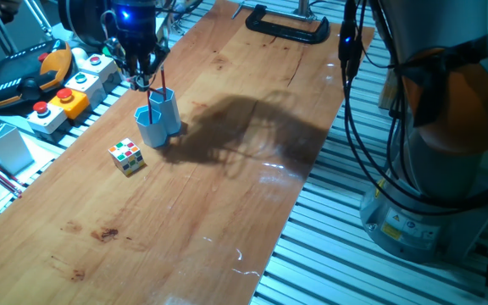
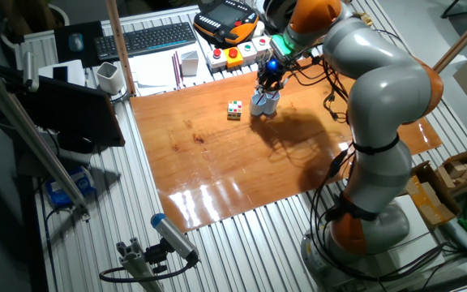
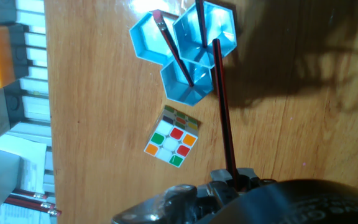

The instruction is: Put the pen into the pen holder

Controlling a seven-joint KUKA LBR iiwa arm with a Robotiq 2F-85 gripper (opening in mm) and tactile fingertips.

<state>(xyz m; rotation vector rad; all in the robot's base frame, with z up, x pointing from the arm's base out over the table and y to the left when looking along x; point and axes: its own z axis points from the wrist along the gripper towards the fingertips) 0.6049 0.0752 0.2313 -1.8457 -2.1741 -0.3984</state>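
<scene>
Hand view: the gripper (image 3: 232,177), clamped on the pen (image 3: 222,106), hangs over the pen holder (image 3: 185,46), tip at a tube's rim, apparently mid-insertion; next comes lowering and release.

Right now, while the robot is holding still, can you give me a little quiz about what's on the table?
1. True or false: the tool is shut on a red pen.
2. What lies on the table next to the pen holder? A) a colourful cube B) a banana C) a spoon
3. Fill in: the pen holder is light ____.

Key: 1 true; 2 A; 3 blue.
</scene>
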